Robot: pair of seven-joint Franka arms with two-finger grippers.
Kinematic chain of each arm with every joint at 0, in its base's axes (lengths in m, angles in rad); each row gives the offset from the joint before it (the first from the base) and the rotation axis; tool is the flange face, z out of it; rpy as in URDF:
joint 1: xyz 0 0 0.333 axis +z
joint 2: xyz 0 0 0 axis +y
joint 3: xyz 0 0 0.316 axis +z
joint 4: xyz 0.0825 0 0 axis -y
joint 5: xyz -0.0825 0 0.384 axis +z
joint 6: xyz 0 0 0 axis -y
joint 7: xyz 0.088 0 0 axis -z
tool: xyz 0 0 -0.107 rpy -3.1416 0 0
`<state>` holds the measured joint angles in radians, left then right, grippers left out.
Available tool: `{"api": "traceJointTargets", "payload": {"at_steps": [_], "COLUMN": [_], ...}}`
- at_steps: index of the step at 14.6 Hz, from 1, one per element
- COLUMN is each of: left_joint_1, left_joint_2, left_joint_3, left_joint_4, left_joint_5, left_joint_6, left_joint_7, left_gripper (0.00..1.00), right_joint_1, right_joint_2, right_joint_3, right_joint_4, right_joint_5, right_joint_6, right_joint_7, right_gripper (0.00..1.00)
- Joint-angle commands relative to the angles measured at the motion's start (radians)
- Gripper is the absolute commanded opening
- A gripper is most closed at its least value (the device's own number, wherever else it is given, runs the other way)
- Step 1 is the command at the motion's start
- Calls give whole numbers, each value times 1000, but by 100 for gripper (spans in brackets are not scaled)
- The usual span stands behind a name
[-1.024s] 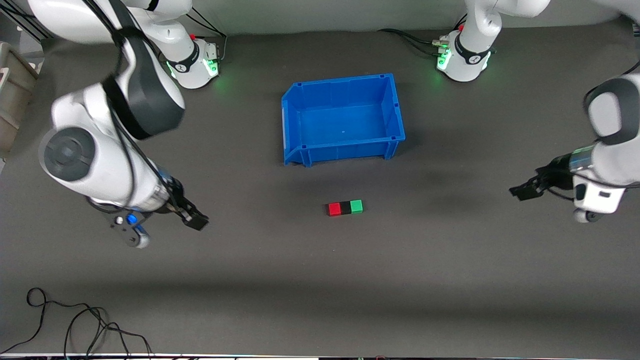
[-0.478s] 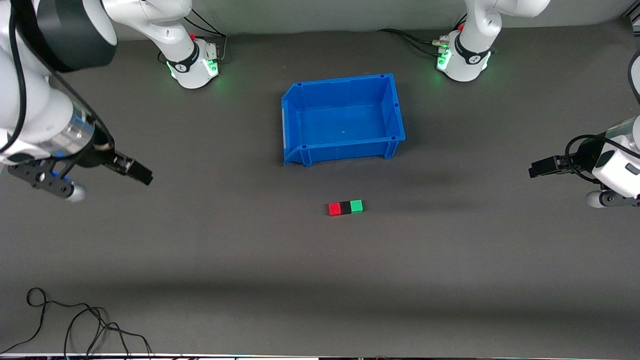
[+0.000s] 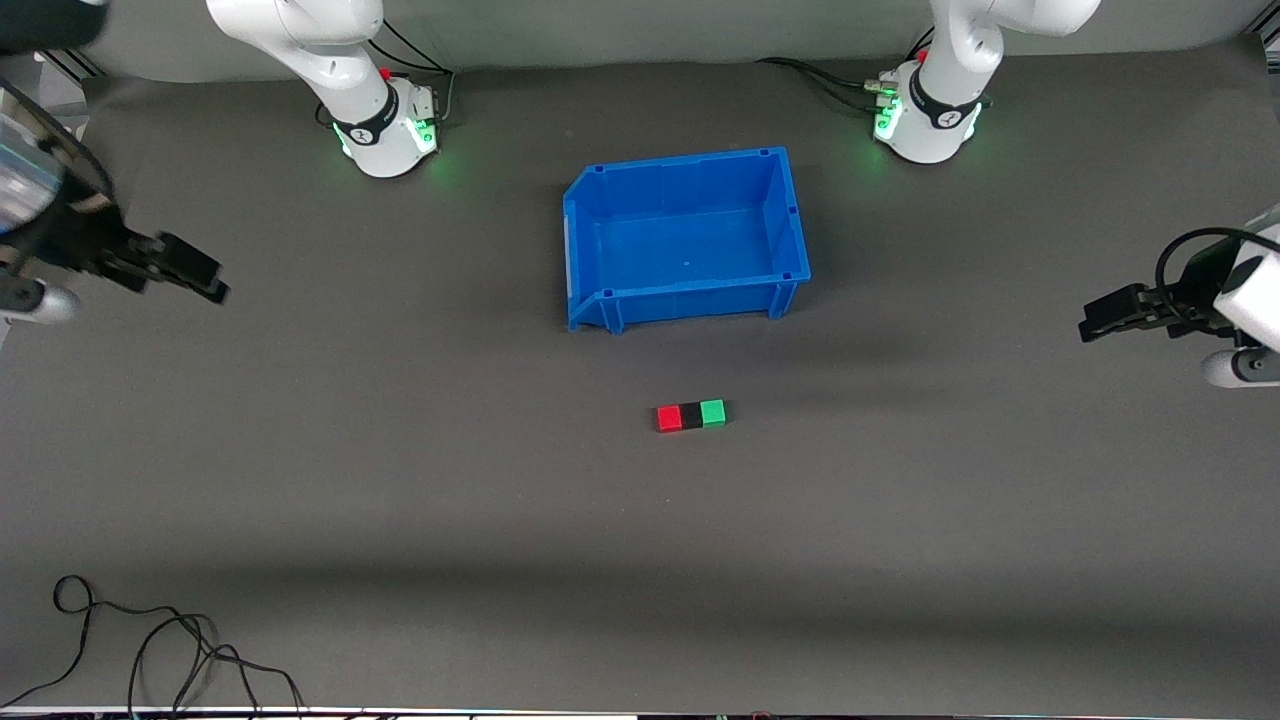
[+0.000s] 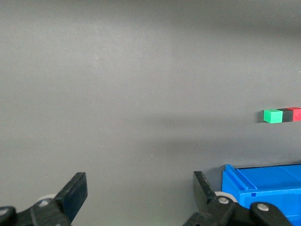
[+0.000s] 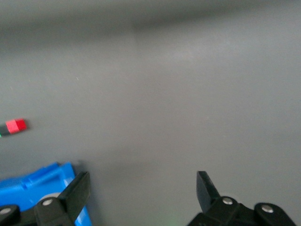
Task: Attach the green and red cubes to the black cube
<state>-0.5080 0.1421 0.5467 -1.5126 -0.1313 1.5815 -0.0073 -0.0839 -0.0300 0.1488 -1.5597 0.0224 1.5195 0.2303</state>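
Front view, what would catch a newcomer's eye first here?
The big blue bin in the middle of the table, open and with nothing in it. Nearer the camera lies a tiny row: red cube, black cube and green cube touching in a line. The left claw and right claw hang open over the table's two ends, away from the cubes.

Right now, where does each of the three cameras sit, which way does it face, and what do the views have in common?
Front view: high across the table, facing both arm bases; shows the open left gripper, the open right gripper, the empty blue plastic bin and the joined cube row.
Left wrist view: on the left arm, looking past its own fingers across the mat.
Right wrist view: on the right arm, past its own fingers.
Shared: all three show the small red cube touching the small black cube; the small green cube shows clearly in two.
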Motion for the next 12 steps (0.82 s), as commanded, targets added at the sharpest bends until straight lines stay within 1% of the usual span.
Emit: {"api": "traceJointTargets", "payload": {"at_steps": [1,3,4,5,7,9,12], "left_joint_1": [147,349,423,457,461,459,457], "left_joint_2": [-50,-82,-105,-128,-165,-165,-165], "left_joint_3": [-173,-403,-486,-520,-525,-525,-525], "left_joint_4": [-34,-69,-104,-139,-199,-198,-193], "left_joint_5": [44,96,99,101,101,101,101], "left_joint_6": [23,43,72,92,126,115,111], "left_joint_7": [6,-3,-11,-11,-10,-10,-7], "left_gripper": [100,100,100,100,100,100,100], "right_joint_1": [0,0,3,10,38,41,52], "right_joint_2": [-38,-31,-30,-25,-25,-27,-16], "right_joint_3": [2,3,5,8,3,8,20], "right_joint_4": [-40,-36,-36,-37,-33,-33,-33], "right_joint_5": [-21,-36,-50,-74,-90,-68,-59], "right_joint_6": [-24,-13,-10,-7,-12,-16,22], "right_joint_7": [-55,-58,-59,-68,-176,-181,-177], "right_gripper": [100,100,100,100,100,100,100]}}
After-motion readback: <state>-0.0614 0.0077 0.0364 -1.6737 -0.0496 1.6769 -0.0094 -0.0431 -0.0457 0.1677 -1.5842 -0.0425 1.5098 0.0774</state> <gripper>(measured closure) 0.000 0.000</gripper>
